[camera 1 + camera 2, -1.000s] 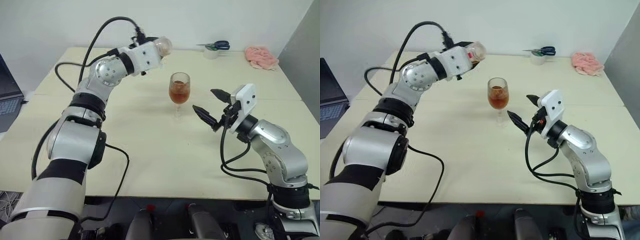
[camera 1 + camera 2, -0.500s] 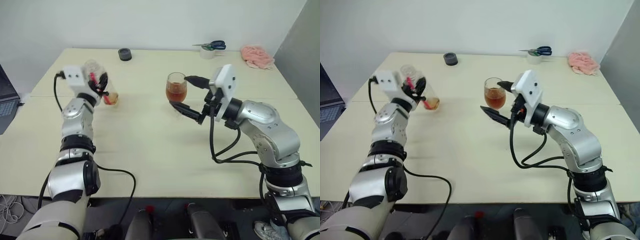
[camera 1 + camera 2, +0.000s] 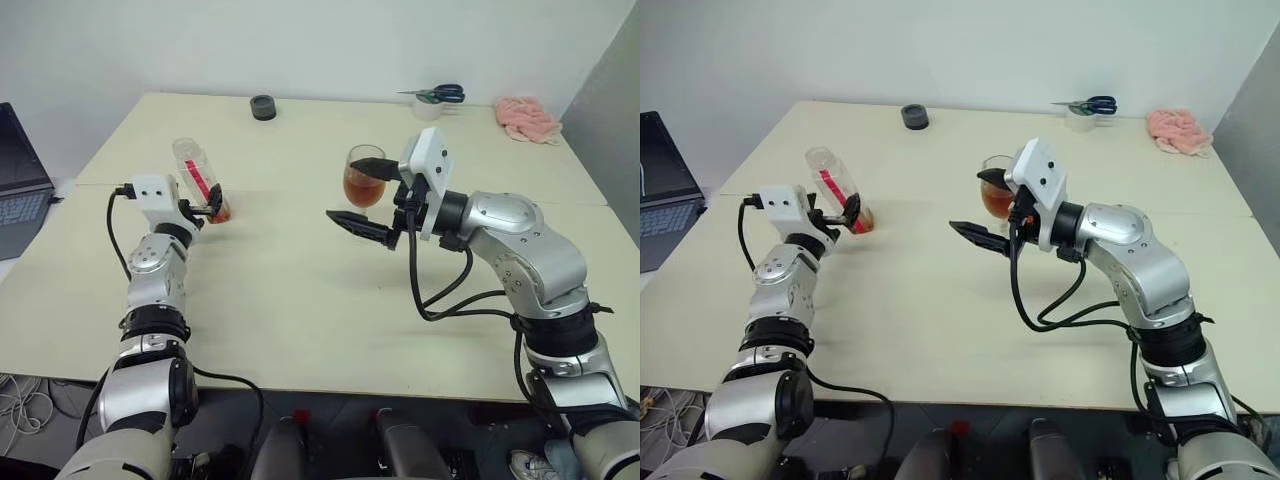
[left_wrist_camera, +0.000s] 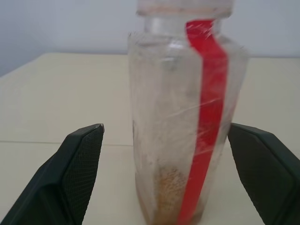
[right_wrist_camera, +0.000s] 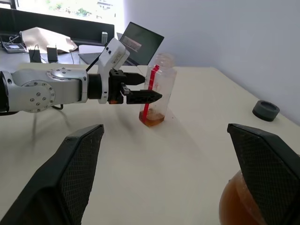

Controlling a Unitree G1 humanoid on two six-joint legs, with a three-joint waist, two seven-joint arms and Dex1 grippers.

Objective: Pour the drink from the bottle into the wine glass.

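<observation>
The clear bottle [image 3: 198, 178] with a red strip stands uncapped on the left of the table, with a little amber drink [image 4: 165, 197] at its bottom. My left gripper [image 3: 207, 207] is open around its lower part, and in the left wrist view both fingers [image 4: 77, 164] stand clear of its sides. The wine glass [image 3: 363, 175] stands mid-table, its bowl about half full of amber drink [image 3: 362, 189]. My right gripper [image 3: 343, 190] is open just in front of the glass, one finger by the rim and one low. It hides the stem and holds nothing.
A dark round cap [image 3: 263, 107] lies at the table's far edge. Scissors [image 3: 440, 94] rest on a white roll, and a pink cloth [image 3: 527, 117] lies at the far right. A laptop [image 3: 20, 170] sits off the table's left edge.
My left arm swung the bottle from up beside the glass down and left onto the table, then opened. My right gripper moved left, up to the glass.
</observation>
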